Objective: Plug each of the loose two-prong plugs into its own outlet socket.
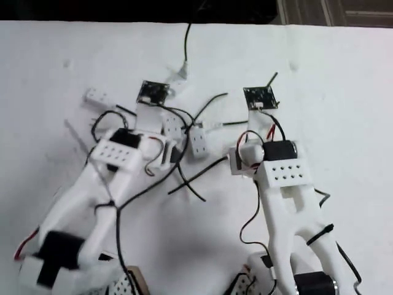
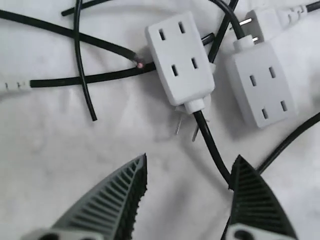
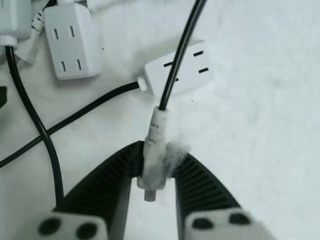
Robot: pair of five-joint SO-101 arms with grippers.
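Stretched forward over the bench [image 1: 344, 74], the left hand [image 2: 190, 160] hangs spread wide above an outlet socket [image 2: 180, 60], while the right hand [image 3: 155, 162] clamps a white plug [image 3: 155, 135].

My left gripper [image 2: 190, 160] has fingers [image 2: 117, 200] of dark grey plastic, matt and finely ribbed; my right gripper [image 3: 159, 159] is made the same. The outlet block [image 2: 180, 57] is smooth white plastic with a faint sheen. Just beside it, two bare metal prongs [image 2: 178, 125] glint dully. The cord [image 2: 211, 142] touching it is smooth, slightly glossy black. The plug [image 3: 151, 145] is white, probably matt rubbery plastic. The table [image 2: 65, 150] under the block looks matt and faintly mottled.
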